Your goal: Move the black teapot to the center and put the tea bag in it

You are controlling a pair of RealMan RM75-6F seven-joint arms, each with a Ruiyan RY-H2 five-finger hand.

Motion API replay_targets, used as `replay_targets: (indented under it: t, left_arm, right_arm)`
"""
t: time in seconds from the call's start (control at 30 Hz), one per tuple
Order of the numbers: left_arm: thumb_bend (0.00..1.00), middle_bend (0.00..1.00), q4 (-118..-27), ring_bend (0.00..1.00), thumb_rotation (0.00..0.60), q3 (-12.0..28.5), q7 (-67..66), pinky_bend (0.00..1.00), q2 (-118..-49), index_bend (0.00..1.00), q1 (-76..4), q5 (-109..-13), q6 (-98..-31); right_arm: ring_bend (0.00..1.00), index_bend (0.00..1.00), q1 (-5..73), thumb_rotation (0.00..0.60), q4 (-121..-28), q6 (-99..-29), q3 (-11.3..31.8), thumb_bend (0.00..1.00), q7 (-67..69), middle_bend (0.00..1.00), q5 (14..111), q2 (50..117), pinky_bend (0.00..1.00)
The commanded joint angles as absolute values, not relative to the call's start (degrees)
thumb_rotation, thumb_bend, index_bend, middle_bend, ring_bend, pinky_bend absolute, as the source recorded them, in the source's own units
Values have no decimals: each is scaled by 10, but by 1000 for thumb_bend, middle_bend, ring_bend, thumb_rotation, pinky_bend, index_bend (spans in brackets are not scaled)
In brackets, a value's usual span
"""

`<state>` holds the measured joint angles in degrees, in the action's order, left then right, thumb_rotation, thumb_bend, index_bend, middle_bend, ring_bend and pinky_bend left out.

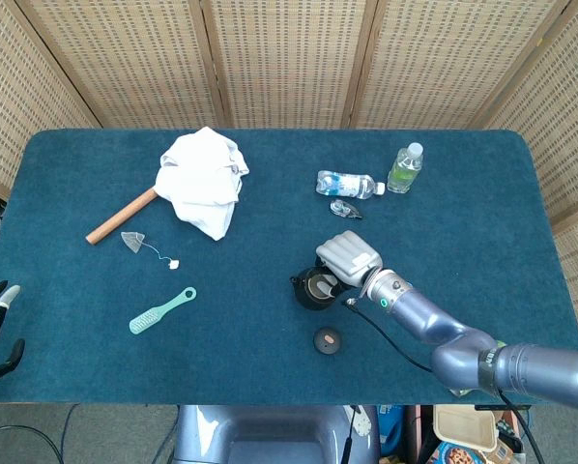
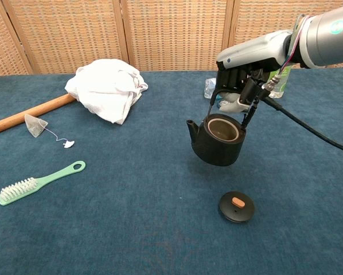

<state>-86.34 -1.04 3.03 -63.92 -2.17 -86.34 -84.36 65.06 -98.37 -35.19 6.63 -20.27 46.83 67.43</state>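
Under right hand (image 2: 240, 77), lidless black teapot (image 2: 218, 141)

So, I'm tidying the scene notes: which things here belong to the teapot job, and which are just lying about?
Job:
black teapot, held by the right robot hand
tea bag
teapot lid

Lying about:
white cloth
wooden stick
green brush
lying water bottle
standing bottle

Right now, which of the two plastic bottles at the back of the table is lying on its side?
The clear bottle with the blue label lies on its side, near the table's middle. The green-tinted bottle to its right stands upright, cap up.
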Motion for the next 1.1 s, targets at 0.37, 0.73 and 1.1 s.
replay_targets:
  t: [0.37,0.73,1.1]
  left_arm:
    - [478,0,-851,0,600,-12,40,0,-642,32,-16,-857,-841]
    - [478,0,-843,0,600,-12,44,0,-644,32,-11,-853,-840]
    - [478,0,-839,0,600,-12,46,0,-647,33,-10,-851,-837]
  right_arm:
    - [803,805,694,448,-953,-344,50,578,-221,768,439,727,672]
    - [803,805,717,443,-937,-345,43,578,-224,754,429,762,672]
    - [803,789,737,445,-925,-343,28,578,-233,735,414,783,672]
